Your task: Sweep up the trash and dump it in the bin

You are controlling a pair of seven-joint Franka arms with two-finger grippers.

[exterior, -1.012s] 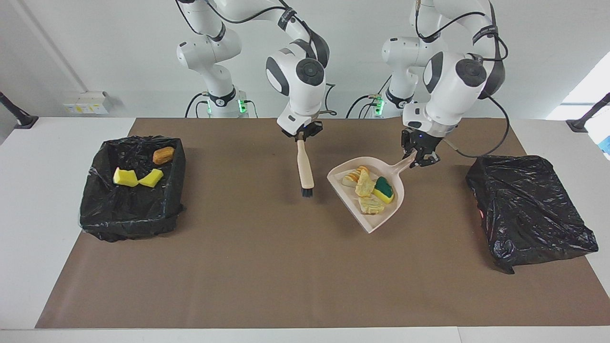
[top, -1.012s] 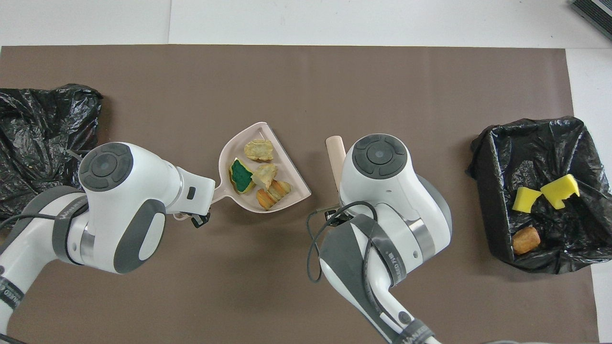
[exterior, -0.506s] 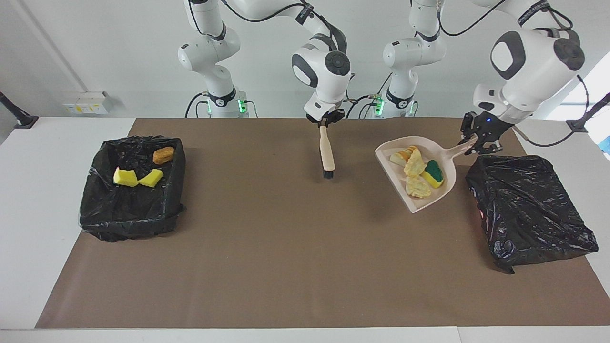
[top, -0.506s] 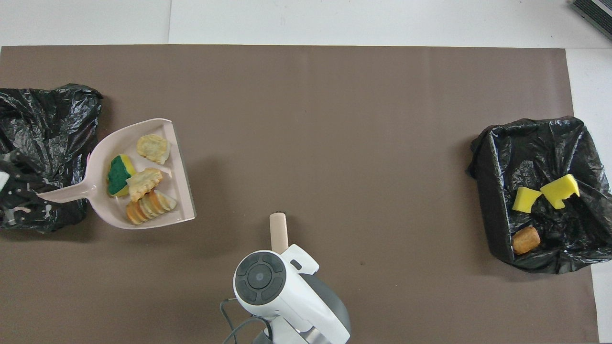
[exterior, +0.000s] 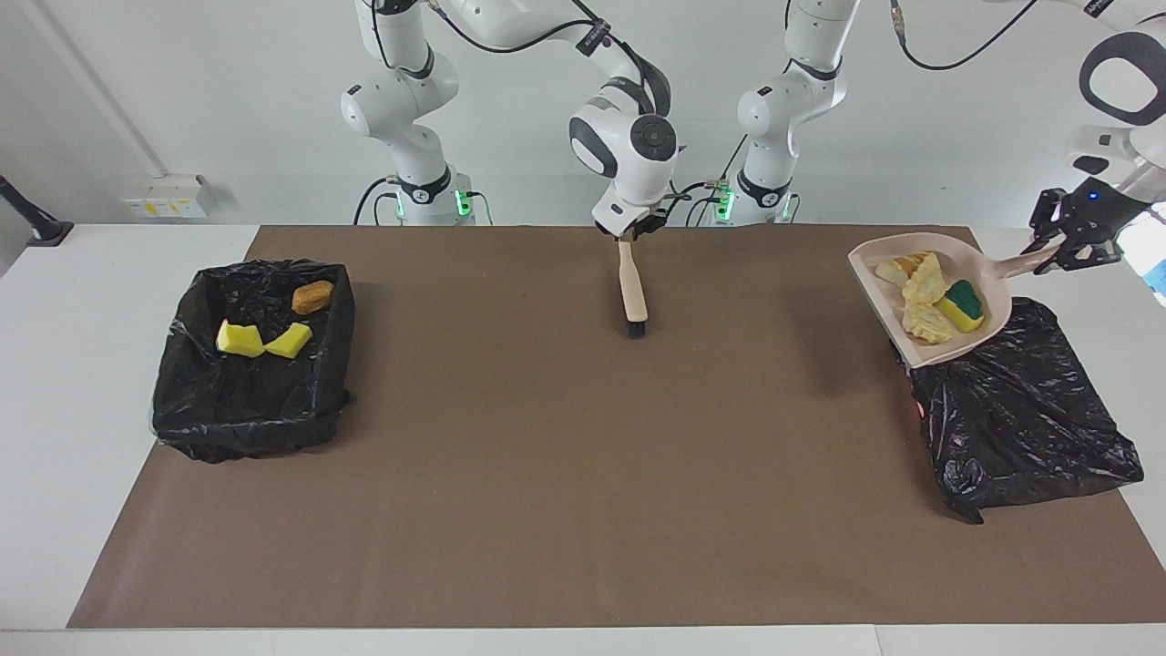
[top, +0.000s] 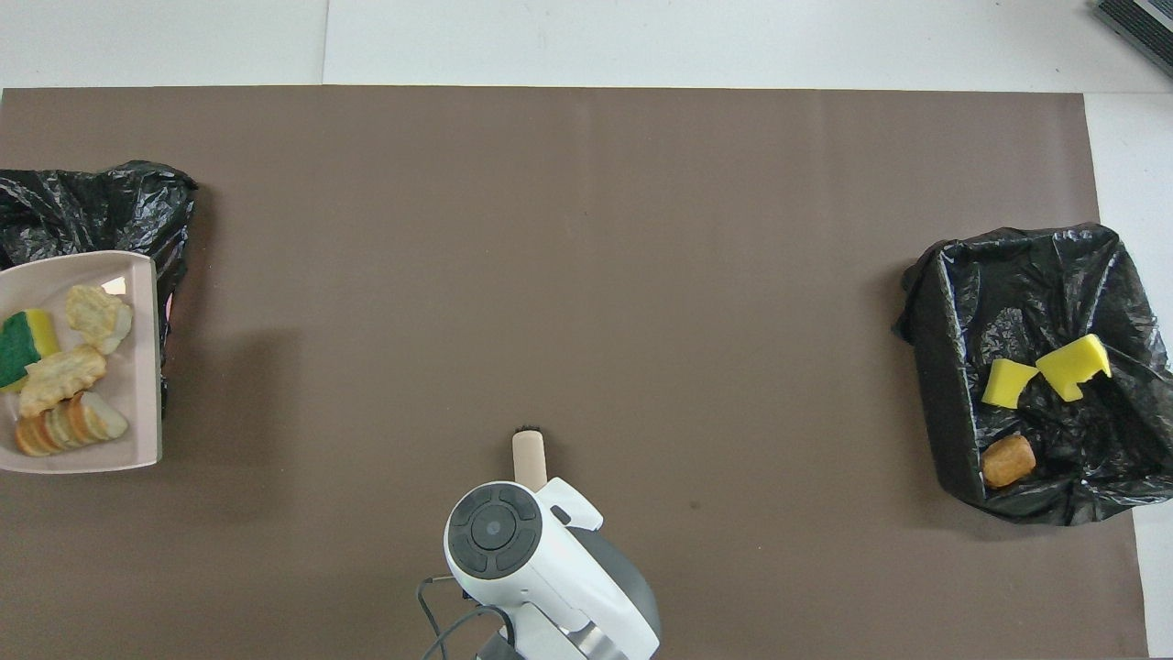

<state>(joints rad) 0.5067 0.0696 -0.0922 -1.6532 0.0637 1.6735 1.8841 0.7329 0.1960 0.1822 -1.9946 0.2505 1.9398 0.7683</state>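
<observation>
Beige dustpan [exterior: 995, 290] carries a green-and-yellow sponge [exterior: 963, 305]; glossy black bin liners [exterior: 250, 383] sit on a brown mat [exterior: 565, 474].

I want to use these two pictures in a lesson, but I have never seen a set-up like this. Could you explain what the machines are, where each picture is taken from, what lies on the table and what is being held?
These are two white robot arms, each ending in a two-finger gripper. One picture looks across the table toward the robots; the other looks steeply down from above their end.

The left gripper holds the handle of a beige dustpan, raised over a crumpled black bag at its end of the table. In the pan lie a green-and-yellow sponge and three bread-like pieces.

The right gripper has a small brush hanging from it, bristles down, near the middle of the brown mat.

At the right arm's end stands a bin lined with black plastic, containing two yellow sponge bits and a brown lump.
</observation>
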